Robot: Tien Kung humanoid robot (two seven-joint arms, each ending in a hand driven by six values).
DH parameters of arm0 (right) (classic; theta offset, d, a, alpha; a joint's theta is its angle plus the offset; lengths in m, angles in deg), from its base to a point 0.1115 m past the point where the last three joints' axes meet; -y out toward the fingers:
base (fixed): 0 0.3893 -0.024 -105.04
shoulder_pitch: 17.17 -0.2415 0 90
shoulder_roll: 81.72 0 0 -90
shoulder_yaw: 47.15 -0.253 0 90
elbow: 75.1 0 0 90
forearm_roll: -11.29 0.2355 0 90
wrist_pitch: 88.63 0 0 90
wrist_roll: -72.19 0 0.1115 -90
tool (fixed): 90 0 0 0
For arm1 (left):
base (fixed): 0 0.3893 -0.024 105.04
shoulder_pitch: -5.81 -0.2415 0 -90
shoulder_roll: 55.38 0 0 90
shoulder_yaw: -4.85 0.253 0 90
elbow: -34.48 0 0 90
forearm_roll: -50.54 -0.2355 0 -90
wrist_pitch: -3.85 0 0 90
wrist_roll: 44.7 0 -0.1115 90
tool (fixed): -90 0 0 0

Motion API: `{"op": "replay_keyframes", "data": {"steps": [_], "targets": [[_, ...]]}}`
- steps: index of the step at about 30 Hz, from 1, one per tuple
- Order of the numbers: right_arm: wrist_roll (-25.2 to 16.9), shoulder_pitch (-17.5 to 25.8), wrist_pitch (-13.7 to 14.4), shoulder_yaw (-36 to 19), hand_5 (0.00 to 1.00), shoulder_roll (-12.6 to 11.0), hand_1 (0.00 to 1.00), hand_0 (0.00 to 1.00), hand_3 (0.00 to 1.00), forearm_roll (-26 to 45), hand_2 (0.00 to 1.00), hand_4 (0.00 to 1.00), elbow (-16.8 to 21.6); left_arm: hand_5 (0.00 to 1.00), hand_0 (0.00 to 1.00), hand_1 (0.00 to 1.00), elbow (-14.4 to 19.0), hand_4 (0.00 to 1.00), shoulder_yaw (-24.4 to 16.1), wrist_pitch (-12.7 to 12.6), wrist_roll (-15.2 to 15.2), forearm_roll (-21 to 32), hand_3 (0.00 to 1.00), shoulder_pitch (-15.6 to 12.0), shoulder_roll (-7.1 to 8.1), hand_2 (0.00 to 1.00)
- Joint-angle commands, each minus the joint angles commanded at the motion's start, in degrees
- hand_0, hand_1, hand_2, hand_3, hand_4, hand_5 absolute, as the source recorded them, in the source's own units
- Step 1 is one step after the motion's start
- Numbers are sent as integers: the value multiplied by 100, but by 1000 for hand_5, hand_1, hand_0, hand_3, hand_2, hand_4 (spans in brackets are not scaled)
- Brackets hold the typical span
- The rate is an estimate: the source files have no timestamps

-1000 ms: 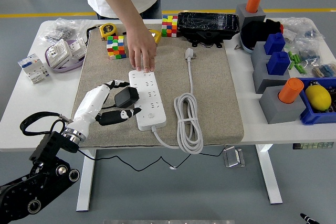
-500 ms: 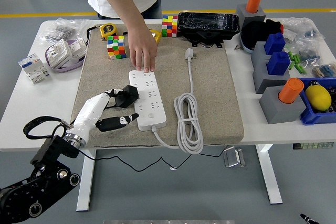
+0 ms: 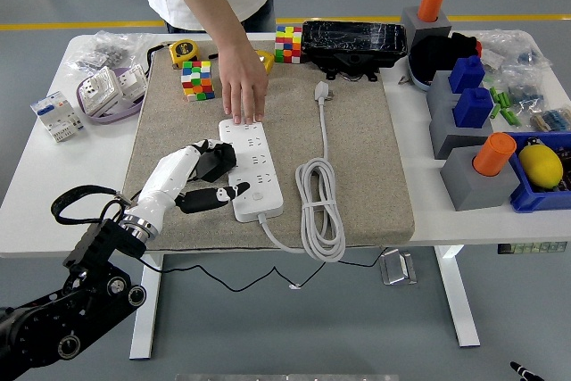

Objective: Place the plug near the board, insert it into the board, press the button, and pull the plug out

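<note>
On beige mat (image 3: 357,158), left robot hand (image 3: 198,176) grips plug (image 3: 215,160) beside board (image 3: 251,169).

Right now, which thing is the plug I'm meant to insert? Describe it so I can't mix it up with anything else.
Find the tan mat in the middle of the white table, then the white power strip lying on it. The plug is the small black block at the strip's left edge, held in the left hand. It differs from the white plug at the far end of the coiled white cord.
</note>
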Motion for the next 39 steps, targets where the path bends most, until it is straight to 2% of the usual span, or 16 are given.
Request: {"op": "replay_keyframes", "data": {"steps": [17, 26, 32, 39], "targets": [[3, 22, -3, -90, 491, 6, 641, 602, 552, -18, 638, 952, 4, 568, 781, 801, 25, 913, 246, 89, -67, 24, 768, 302, -184, 773], [5, 27, -3, -123, 493, 7, 641, 602, 552, -18, 639, 952, 5, 572, 778, 798, -122, 913, 385, 125, -81, 96, 766, 493, -311, 772], [4, 44, -2, -146, 491, 13, 641, 603, 552, -26, 638, 951, 3, 574, 774, 795, 67, 912, 226, 59, 44, 36, 761, 390, -262, 769], [3, 46, -3, -143, 492, 11, 642, 602, 552, -36, 638, 951, 6, 575, 772, 793, 281, 911, 31, 20, -65, -224, 761, 220, -75, 764]]}}
